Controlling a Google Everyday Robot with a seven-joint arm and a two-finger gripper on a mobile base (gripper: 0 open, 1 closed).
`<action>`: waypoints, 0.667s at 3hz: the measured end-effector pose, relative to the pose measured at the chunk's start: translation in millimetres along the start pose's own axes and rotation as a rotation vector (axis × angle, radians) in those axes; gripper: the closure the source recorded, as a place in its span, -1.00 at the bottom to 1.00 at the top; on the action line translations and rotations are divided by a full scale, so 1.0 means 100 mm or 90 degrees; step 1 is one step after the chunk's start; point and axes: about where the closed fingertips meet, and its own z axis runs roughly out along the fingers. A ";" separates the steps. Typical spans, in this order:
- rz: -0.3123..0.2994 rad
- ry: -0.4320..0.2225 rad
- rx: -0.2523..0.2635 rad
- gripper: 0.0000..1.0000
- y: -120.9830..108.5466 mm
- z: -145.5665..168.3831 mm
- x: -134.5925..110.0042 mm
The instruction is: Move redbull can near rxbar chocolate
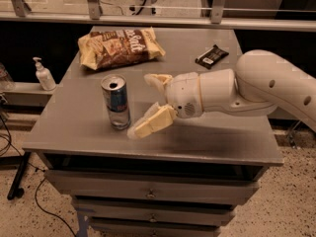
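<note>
While my gripper (139, 104) hangs just beside the can (116, 101), its fingers are spread wide and hold nothing. The can stands upright near the table's (222, 137) front edge. The rxbar (211, 56) lies flat toward the back, well apart from it. A snack bag (121, 46) lies behind the can.

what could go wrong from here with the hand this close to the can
1. The can is tall and slim; the open hand sits just right of it, lower finger near its base, so a nudge might tip it.
2. The chocolate bar lies near the table's far right edge, behind the arm; carrying the can there might push it off.
</note>
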 end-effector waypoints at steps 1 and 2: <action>0.009 -0.045 -0.015 -0.67 0.03 0.25 -0.05; 0.015 -0.073 -0.021 -0.21 0.05 0.39 -0.12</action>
